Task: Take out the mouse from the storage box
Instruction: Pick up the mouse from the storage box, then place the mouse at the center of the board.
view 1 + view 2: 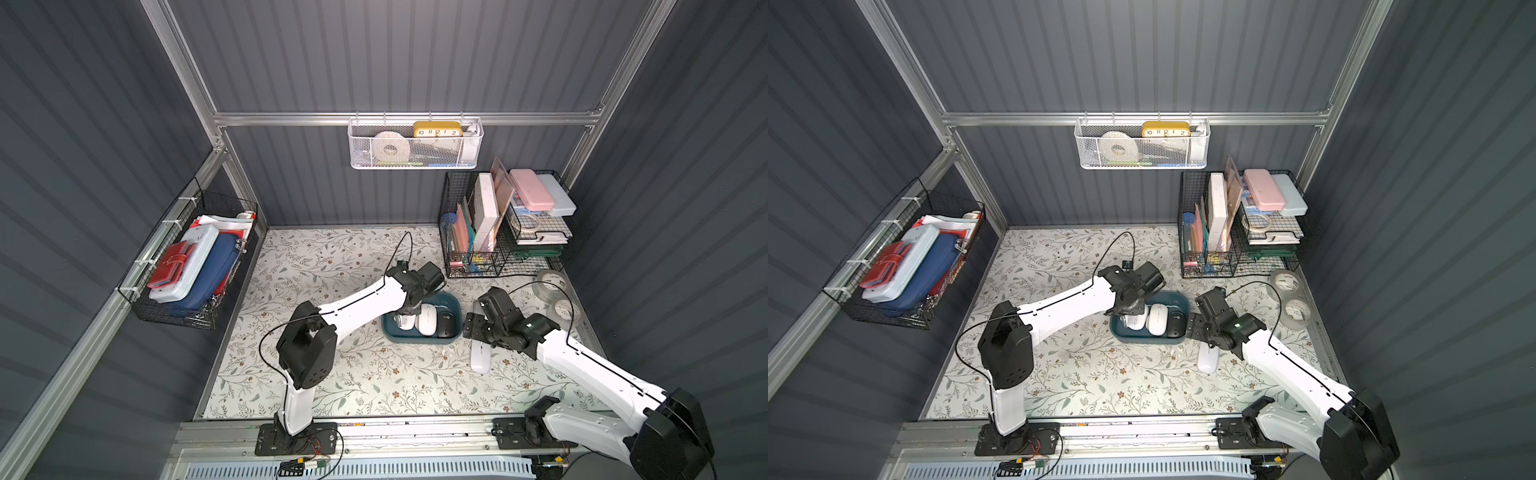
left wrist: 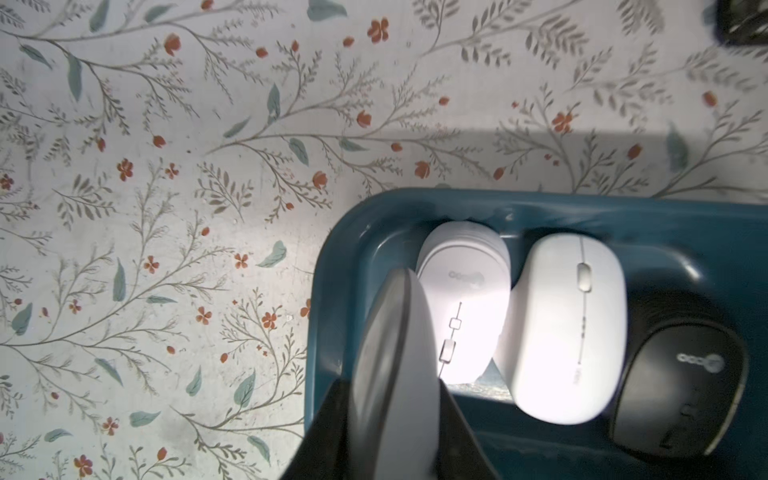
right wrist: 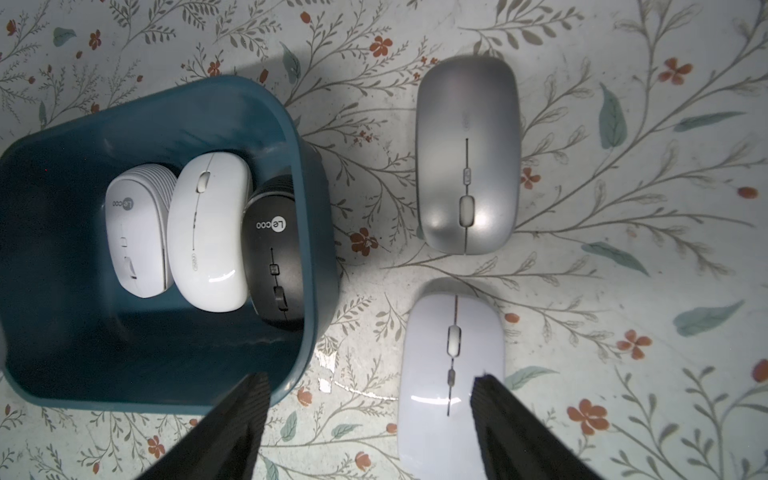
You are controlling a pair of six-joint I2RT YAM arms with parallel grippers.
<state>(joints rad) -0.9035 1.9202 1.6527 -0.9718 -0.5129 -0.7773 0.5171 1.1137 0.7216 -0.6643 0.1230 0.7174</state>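
The left gripper (image 2: 392, 405) is clamped on a slim grey plastic mouse (image 2: 395, 332). The mouse shows edge-on between the fingers, with its long axis running straight out past the fingertips. Hand and mouse hang over one end of the shallow dark teal plastic storage box (image 2: 582, 205), inside the line of its rim, with the box's end wall close on one side of the hand.

On the hand's other side, just beside the held mouse, lies a white ribbed plastic mouse (image 2: 465, 291). Beyond it come a smooth white oval mouse (image 2: 561, 324) and a black plastic mouse (image 2: 681, 382). All three lie roughly parallel to the held one. With so little room on either side, I judge straight up to be the clear way out.

The right gripper (image 3: 370, 386) stands open and empty outside the box's far end, over the floral-patterned tabletop (image 3: 623, 249). A flat glossy white mouse (image 3: 451, 374) lies beneath it and a matte silver mouse (image 3: 467, 153) ahead of its fingertips. The right arm is the nearer one.

The held mouse is blurred and its rear end is buried between the fingers. Whether its front tip touches the box floor cannot be told. In both top views the left wrist covers most of it.
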